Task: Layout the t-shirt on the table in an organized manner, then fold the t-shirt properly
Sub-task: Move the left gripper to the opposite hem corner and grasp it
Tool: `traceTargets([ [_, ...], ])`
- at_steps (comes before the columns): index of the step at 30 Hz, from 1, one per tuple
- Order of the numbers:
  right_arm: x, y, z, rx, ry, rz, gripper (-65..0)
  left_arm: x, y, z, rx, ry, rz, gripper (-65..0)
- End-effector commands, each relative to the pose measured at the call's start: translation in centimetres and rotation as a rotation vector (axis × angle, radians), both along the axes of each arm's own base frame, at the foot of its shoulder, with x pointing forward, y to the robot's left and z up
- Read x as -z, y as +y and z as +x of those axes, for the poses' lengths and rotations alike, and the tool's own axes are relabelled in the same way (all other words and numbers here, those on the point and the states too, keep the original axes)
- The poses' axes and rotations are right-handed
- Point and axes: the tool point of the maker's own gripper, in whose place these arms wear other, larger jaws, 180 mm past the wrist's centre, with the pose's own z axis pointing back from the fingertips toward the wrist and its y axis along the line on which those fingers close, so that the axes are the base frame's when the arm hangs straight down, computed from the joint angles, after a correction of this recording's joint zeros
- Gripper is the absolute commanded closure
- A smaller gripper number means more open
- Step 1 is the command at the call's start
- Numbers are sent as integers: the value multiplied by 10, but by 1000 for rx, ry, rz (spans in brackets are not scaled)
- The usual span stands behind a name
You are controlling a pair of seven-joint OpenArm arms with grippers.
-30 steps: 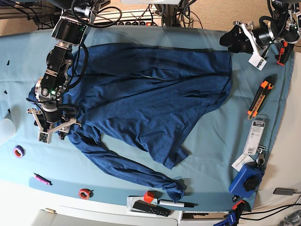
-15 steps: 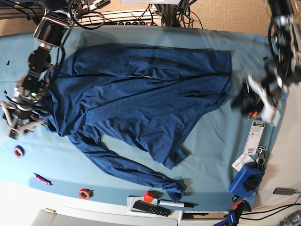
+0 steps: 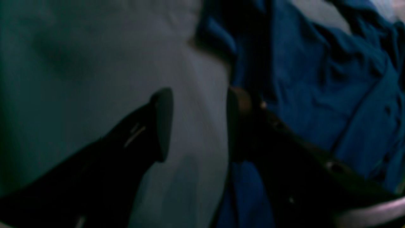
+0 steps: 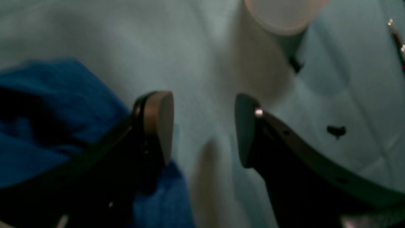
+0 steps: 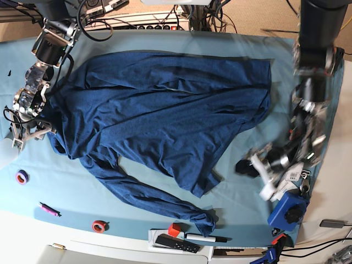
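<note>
The dark navy t-shirt (image 5: 165, 115) lies spread across the table (image 5: 242, 49), one long sleeve trailing toward the front edge. My right gripper (image 5: 23, 138) is open and empty at the shirt's left edge, over the teal cloth. In the right wrist view the right gripper (image 4: 202, 128) has the shirt (image 4: 47, 104) beside its left finger. My left gripper (image 5: 245, 166) is open and empty at the front right, just right of the shirt's lower corner. In the left wrist view the left gripper (image 3: 199, 125) has the shirt (image 3: 316, 95) by its right finger.
A purple tape roll (image 5: 22, 177), a pink pen (image 5: 48, 209) and a red tape roll (image 5: 99, 225) lie front left. A red cube (image 5: 174, 229), remote (image 5: 176, 243) and marker (image 5: 206, 238) sit at the front edge. A blue device (image 5: 289, 212) stands front right. A white round object (image 4: 284, 15) lies beyond my right gripper.
My right gripper has moved left toward the table's edge, and the shirt's left side has stayed about where it was. My left arm has swung from the back right corner to the front right.
</note>
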Motion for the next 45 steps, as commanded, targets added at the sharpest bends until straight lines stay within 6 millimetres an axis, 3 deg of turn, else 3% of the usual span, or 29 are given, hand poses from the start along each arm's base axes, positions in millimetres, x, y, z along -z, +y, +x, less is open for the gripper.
traceTargets([
  [1, -25, -11, 13, -5, -74, -30, -307, -26, -2, 23, -13, -61, -28, -306],
  [7, -24, -8, 15, -12, -94, 2, -307, -21, -44, 41, -9, 22, -114, -335],
  [10, -23, -8, 14, -12, -88, 4, -307, -5, -62, 36, 15, 48, -71, -335],
  [17, -23, -8, 14, -14, -85, 6, -307, 32, -80, 20, -7, 106, -35, -335],
  [27, -23, -7, 15, -18, -89, 6, -307, 18, -121, 7, 79, 115, -190, -335],
  [29, -23, -7, 15, -18, -89, 5, -307, 18, -122, 7, 82, 114, -188, -332],
  [31, -23, -7, 15, -18, -89, 6, -307, 16, -122, 9, 73, 101, -195, -284],
  [32, -23, -7, 15, -18, -89, 5, -307, 14, -120, 12, 62, 86, -201, -234],
  [35, -23, -7, 15, -18, -89, 5, -307, 8, -114, 22, 30, 30, -206, 0],
  [39, -22, -7, 14, -18, -87, 5, -307, 0, -103, 31, 18, -35, -169, 0],
  [45, -23, -7, 14, -19, -91, 4, -307, -1, -67, 44, -72, -57, -115, 0],
])
